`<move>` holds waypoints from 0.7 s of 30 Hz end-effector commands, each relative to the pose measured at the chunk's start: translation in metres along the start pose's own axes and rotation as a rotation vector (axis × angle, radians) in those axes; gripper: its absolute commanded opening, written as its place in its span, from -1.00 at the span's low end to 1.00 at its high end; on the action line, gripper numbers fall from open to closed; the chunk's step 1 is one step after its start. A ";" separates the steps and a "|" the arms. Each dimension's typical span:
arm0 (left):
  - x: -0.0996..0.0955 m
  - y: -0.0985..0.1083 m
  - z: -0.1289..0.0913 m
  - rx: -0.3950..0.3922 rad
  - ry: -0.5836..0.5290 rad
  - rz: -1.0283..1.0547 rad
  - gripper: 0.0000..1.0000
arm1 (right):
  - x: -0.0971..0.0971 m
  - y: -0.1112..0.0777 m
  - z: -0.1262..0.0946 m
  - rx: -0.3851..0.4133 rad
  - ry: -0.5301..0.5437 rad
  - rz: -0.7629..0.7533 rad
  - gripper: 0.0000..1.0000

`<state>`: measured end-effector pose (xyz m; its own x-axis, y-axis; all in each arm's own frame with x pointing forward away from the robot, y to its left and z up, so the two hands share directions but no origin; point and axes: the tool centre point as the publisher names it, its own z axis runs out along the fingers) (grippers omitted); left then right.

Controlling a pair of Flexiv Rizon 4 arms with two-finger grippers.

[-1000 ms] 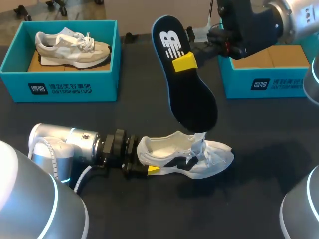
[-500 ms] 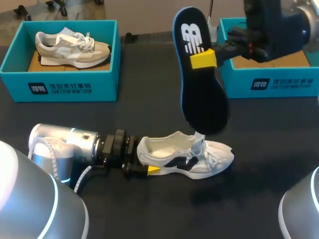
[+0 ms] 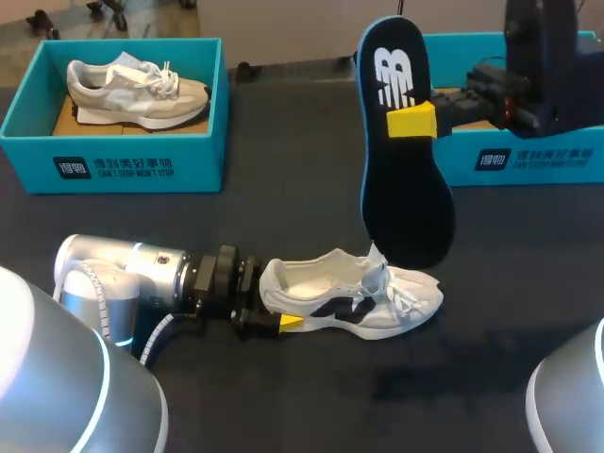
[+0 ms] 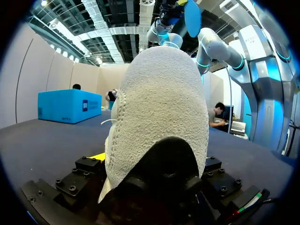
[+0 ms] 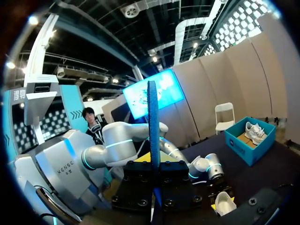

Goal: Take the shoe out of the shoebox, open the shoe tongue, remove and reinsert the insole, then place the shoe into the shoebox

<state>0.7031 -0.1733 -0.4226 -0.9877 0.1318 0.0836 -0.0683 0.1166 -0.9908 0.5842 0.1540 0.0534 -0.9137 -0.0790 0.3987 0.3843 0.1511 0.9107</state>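
Head view shows the white shoe [image 3: 354, 302] resting on the dark table [image 3: 283, 217] with its opening facing up. The left gripper [image 3: 276, 311] pinches its heel from both sides, so the shoe is braced. Above the shoe's laces hangs the dark insole [image 3: 401, 179], nearly upright, with its toe end down but still well above the shoe and its heel end high. The right gripper [image 3: 415, 121] is clamped across the insole near that heel end. We judge that the insole is out and that the step in hand is putting it back. To do this well, we should lay the insole flatter and bring its toe end back over the shoe's opening rather than the laces. Then we slide it forward under the tongue along the shoe's floor while the heel is held firm. The insole looks thin and likely to bend, so we should push slowly and let go only once its heel end seats. We count one insole and two shoes, the second a beige shoe [image 3: 137, 90] in the left shoebox [image 3: 123, 168] beyond the white shoe on our left. There are two teal boxes, the right shoebox [image 3: 528, 159] standing beyond the white shoe on our right, and two grippers.
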 end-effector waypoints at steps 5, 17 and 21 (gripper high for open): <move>0.001 0.001 0.001 0.002 -0.001 0.000 -1.00 | 0.005 -0.005 -0.001 -0.009 -0.025 0.001 -1.00; -0.002 -0.006 -0.018 -0.020 -0.003 0.013 1.00 | 0.005 -0.005 -0.001 -0.009 -0.025 0.001 -1.00; -0.003 -0.008 -0.027 -0.030 -0.007 0.022 1.00 | 0.005 -0.005 -0.001 -0.009 -0.025 0.001 -1.00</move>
<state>0.7117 -0.1561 -0.4179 -0.9899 0.1281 0.0602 -0.0425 0.1372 -0.9896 0.5763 0.1492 0.0507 -0.9171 -0.0530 0.3950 0.3849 0.1396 0.9123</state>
